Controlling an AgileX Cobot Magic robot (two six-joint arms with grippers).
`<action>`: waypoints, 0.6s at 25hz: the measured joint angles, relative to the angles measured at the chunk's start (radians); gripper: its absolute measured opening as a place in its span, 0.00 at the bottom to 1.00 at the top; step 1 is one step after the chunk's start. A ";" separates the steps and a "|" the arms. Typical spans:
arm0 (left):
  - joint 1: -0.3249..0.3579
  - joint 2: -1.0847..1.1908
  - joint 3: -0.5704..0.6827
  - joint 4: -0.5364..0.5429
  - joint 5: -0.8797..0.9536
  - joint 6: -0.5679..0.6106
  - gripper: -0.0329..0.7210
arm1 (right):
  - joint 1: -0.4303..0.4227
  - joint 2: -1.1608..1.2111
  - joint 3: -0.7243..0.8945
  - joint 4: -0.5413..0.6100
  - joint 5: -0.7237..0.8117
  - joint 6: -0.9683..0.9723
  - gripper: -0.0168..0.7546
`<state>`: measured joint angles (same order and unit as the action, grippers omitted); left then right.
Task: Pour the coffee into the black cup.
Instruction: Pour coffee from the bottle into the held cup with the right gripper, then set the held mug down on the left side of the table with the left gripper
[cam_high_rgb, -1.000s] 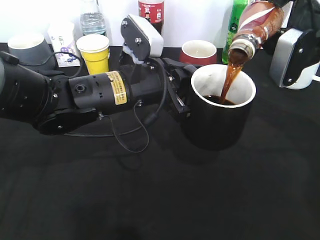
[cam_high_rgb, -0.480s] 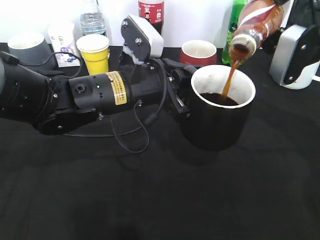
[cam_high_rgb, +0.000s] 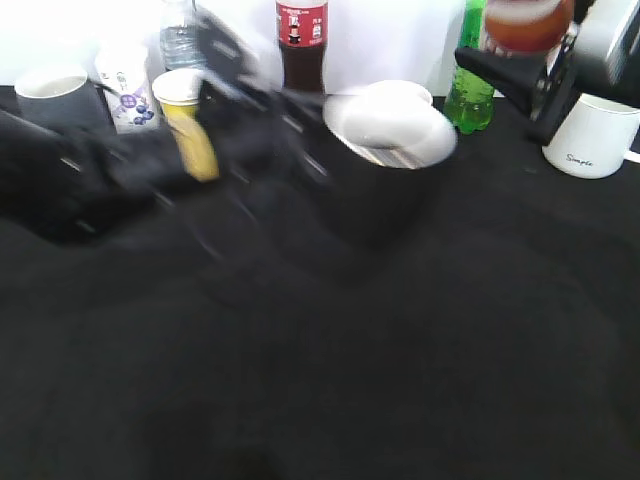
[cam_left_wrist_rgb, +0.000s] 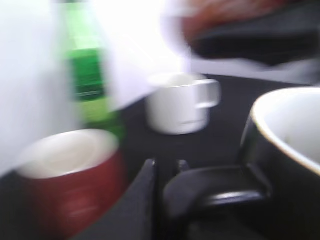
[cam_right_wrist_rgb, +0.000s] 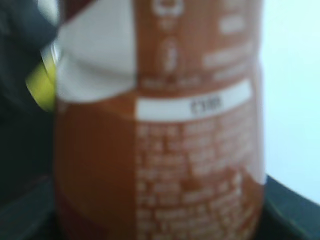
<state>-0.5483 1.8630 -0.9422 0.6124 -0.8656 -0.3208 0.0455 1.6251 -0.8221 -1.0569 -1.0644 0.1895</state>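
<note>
Label print on coffee unreadable

Quick count for you, exterior view mostly:

- bottles: four. clear water bottle, cola bottle, green soda bottle, coffee bottle up top right
- mugs: four. black cup, grey mug, white mug, red mug in left wrist view
- paper cups: one, yellow paper cup
- cartons: one small white carton
</note>
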 joint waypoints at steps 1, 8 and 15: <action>0.047 -0.016 0.013 -0.002 -0.001 0.001 0.12 | 0.000 0.000 0.000 -0.004 0.042 0.216 0.71; 0.376 -0.035 0.215 -0.049 -0.177 0.059 0.12 | 0.000 0.000 0.000 -0.003 0.168 0.547 0.71; 0.405 0.022 0.314 -0.476 -0.275 0.261 0.12 | 0.000 0.000 0.000 -0.002 0.168 0.547 0.71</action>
<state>-0.1430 1.8854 -0.6282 0.1359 -1.1407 -0.0601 0.0455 1.6251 -0.8221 -1.0594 -0.8969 0.7367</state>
